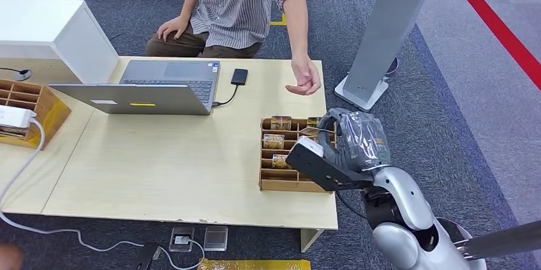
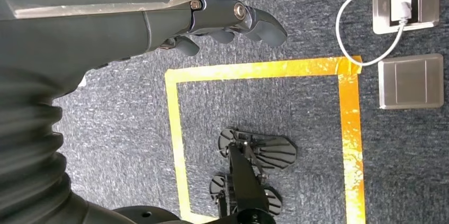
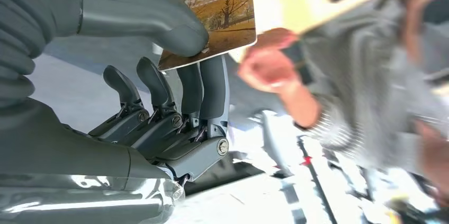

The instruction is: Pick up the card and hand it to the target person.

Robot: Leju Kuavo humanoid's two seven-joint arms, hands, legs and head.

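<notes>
A grey carpeted room with a red floor stripe holds a pale wooden surface (image 1: 166, 168), and a person in a striped shirt sits on its far side. The right robot hand (image 1: 357, 139) hovers over the near right corner of that surface, above the far right part of a wooden compartment box (image 1: 281, 184). In the right wrist view this robot hand (image 3: 174, 75) is clamped on the card (image 3: 222, 23): the thick thumb presses on the printed face and the fingers (image 3: 212, 91) back it from the other side, so the card sticks out past the fingertips. In the head view the card (image 1: 311, 131) shows only as a thin pale sliver at the hand's left side, its long axis hard to judge there.

Beyond the hand, forward and slightly to its left, the person's hand (image 1: 305, 82) waits palm up over the far right edge of the surface, near but not touching. That is the relation the handover turns on, I judge: the card must travel away from the robot toward that open palm, with its free end leading. The right arm is plainly the nearer one; its silver forearm rises from the lower right with the wrist bent inward over the box.

The left robot hand (image 2: 233, 20) hangs beside the body over yellow floor tape (image 2: 254, 70), fingers open and extended with nothing in them.
</notes>
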